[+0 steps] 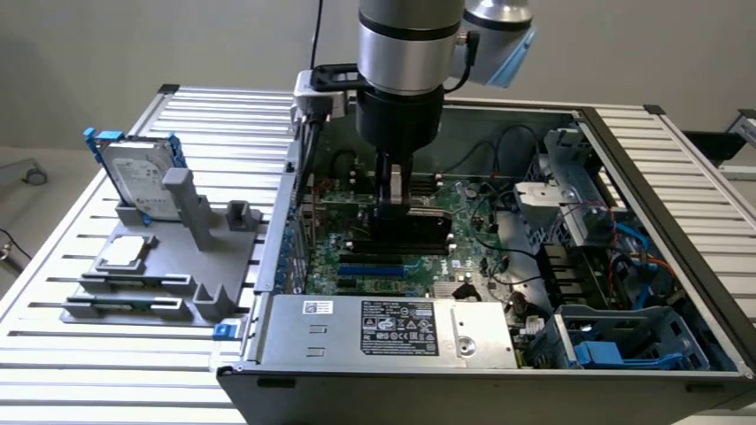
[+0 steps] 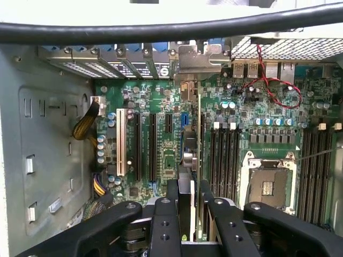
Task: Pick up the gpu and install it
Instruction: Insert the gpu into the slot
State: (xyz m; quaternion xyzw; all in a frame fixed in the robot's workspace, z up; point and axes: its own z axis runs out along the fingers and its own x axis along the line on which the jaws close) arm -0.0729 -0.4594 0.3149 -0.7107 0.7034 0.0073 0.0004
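Exterior view: my gripper (image 1: 398, 199) is partly closed on the gpu (image 1: 413, 232), holding it upright, black shroud low over the green motherboard (image 1: 473, 235) inside the open metal case (image 1: 473, 394). Wrist view: I see the card edge-on between the black fingers (image 2: 171, 195), with the silver end bracket (image 2: 194, 58) by the rear slots.
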